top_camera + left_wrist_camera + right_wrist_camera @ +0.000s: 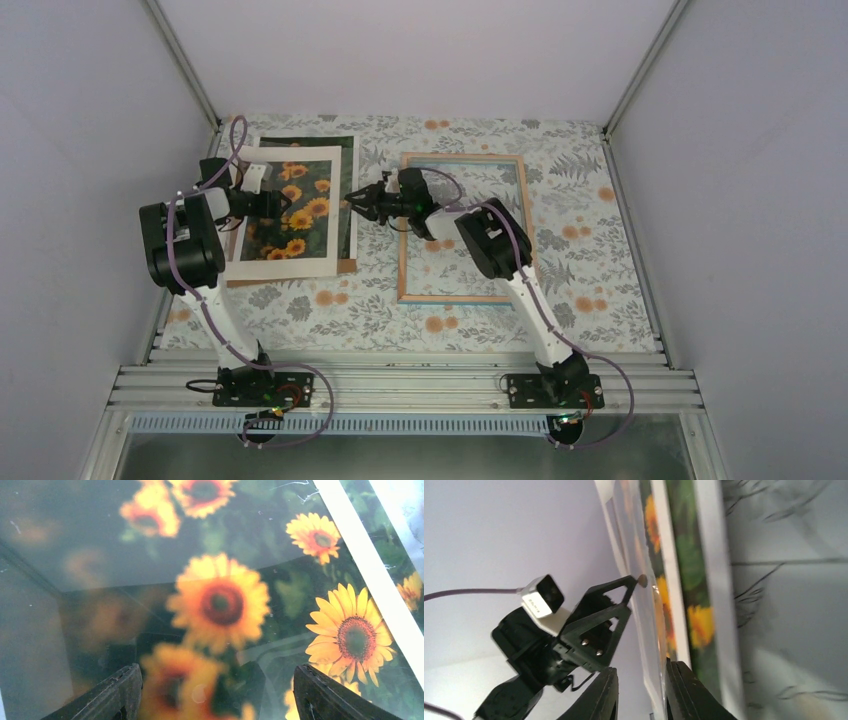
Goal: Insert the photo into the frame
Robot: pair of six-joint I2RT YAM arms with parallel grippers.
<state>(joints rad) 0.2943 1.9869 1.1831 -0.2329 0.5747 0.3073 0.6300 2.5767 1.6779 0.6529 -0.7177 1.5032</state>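
The photo (296,215) of sunflowers lies at the left of the table under a white border sheet (290,266) and a glossy clear pane. My left gripper (268,205) hovers over it. In the left wrist view its fingers (120,690) stand wide apart above the blooms (220,600). My right gripper (353,200) is at the stack's right edge. In the right wrist view the clear pane's raised edge (649,645) runs between its narrow jaws (641,690): it touches one finger and a gap is left to the other. The frame (403,230) lies wood side up to the right.
A brown backing board (345,266) peeks out under the stack's near edge. The floral tablecloth (330,310) covers the table. Grey walls close in on the left, right and back. The right arm reaches across the frame's left part.
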